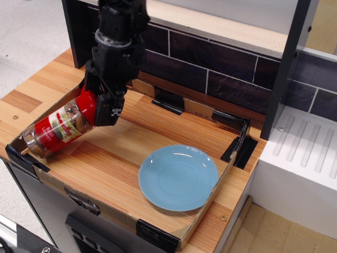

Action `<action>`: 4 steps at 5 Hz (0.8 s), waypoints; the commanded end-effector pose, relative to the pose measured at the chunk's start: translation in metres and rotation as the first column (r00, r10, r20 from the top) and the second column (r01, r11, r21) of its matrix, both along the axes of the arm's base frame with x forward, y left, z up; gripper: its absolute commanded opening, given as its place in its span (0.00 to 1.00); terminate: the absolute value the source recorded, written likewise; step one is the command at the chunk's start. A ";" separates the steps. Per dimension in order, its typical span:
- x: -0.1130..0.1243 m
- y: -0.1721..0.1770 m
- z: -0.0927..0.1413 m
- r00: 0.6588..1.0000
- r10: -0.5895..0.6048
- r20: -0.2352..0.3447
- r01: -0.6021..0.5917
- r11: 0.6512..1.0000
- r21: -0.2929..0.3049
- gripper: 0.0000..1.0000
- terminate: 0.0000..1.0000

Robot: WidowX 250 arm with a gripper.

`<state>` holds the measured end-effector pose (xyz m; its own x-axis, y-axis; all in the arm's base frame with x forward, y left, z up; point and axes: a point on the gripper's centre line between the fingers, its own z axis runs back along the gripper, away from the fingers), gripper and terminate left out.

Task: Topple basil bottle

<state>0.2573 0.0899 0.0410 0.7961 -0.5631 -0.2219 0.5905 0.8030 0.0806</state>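
We see the wooden table [158,137] with a low cardboard border [210,203]. The black gripper [100,103] is at the far left, its jaws closed on the red cap of the basil bottle [55,129], which is tilted steeply, base at the near-left corner. A blue plate [178,177] lies near right, well apart.

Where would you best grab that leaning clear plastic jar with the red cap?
Judging by its pose, grip the clear plastic jar across its red cap, coming from above. That raised end is where the black gripper meets it; the base sits by the cardboard wall.
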 end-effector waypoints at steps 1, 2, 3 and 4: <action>0.022 -0.003 -0.002 0.986 -0.063 0.153 0.077 0.993 -0.092 0.00 0.00; 0.020 -0.005 0.000 0.978 -0.070 0.196 0.087 0.993 -0.083 1.00 0.00; 0.018 -0.006 0.002 0.976 -0.056 0.212 0.077 0.992 -0.095 1.00 0.00; 0.016 -0.004 0.010 0.974 -0.039 0.223 0.062 0.994 -0.095 1.00 0.00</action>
<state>0.2609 0.0853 0.0365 0.7896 -0.6134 -0.0154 0.6120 0.7855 0.0916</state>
